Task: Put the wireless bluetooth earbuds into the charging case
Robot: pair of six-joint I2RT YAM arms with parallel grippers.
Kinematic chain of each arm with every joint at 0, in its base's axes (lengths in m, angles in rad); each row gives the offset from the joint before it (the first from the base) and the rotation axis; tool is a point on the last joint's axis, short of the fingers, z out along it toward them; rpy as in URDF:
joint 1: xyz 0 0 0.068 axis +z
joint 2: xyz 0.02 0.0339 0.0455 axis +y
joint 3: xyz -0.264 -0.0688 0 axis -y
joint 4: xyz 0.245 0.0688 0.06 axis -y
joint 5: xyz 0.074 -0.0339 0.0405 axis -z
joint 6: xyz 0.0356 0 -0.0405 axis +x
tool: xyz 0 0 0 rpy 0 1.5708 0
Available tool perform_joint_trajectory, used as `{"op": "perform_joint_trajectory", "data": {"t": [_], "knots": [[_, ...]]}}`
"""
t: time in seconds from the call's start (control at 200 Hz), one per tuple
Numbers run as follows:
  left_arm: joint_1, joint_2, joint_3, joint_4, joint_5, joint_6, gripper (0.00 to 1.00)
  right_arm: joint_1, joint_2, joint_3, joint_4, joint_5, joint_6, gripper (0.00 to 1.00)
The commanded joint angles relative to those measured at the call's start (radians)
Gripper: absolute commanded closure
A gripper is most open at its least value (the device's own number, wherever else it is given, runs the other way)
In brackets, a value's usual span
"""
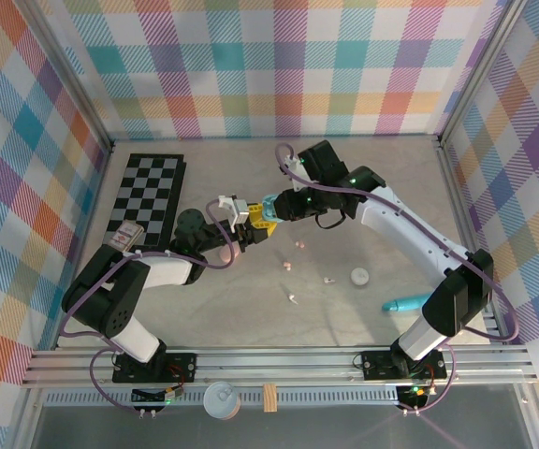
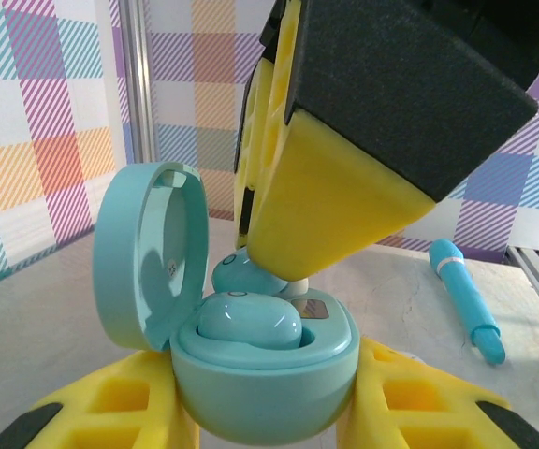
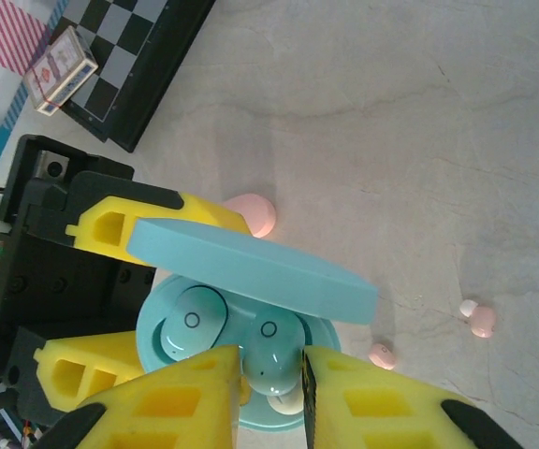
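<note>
My left gripper (image 2: 265, 416) is shut on the turquoise charging case (image 2: 265, 383), holding it above the table with its lid (image 2: 148, 253) swung open. One light blue earbud (image 2: 249, 321) lies seated in the near slot. My right gripper (image 3: 271, 374) is part open around a second light blue earbud (image 3: 271, 360), which sits tilted at the other slot with its pale tip showing. In the top view the two grippers meet at mid-table, the left gripper (image 1: 241, 230) under the case (image 1: 268, 217).
Pink earbuds (image 3: 383, 354) (image 3: 481, 321) and a pink case (image 3: 254, 213) lie on the table below. A white case (image 1: 359, 276), white earbuds (image 1: 328, 279) and a long turquoise tube (image 1: 405, 303) lie to the right. A chessboard (image 1: 148, 196) with a card box (image 1: 126, 236) is at left.
</note>
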Motion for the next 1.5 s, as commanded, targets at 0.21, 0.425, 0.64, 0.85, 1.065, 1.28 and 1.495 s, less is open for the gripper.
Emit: {"op": "perform_joint_trajectory", "data": {"t": [0.21, 0.425, 0.64, 0.85, 1.065, 1.28, 1.495], "knots": [[-0.004, -0.029, -0.002, 0.095, 0.018, -0.025, 0.71, 0.008, -0.024, -0.014, 0.031, -0.008, 0.012, 0.71], [-0.004, -0.038, -0.002, 0.101, 0.016, -0.032, 0.71, 0.007, -0.057, -0.026, 0.025, 0.059, 0.003, 0.68], [0.000, -0.038, -0.006, 0.103, 0.015, -0.028, 0.71, 0.006, -0.135, -0.094, 0.115, 0.028, -0.001, 0.55], [0.008, -0.054, -0.019, 0.101, 0.014, -0.018, 0.71, 0.002, -0.230, -0.192, 0.269, -0.011, 0.042, 0.40], [0.010, -0.060, -0.024, 0.097, 0.016, -0.007, 0.71, -0.008, -0.164, -0.105, 0.298, 0.007, 0.112, 0.24], [0.010, -0.074, -0.027, 0.096, 0.014, -0.002, 0.71, -0.014, -0.043, 0.008, 0.253, 0.017, 0.153, 0.17], [0.017, -0.110, -0.037, 0.073, 0.000, 0.009, 0.71, -0.029, -0.008, 0.025, 0.183, 0.048, 0.167, 0.18]]}}
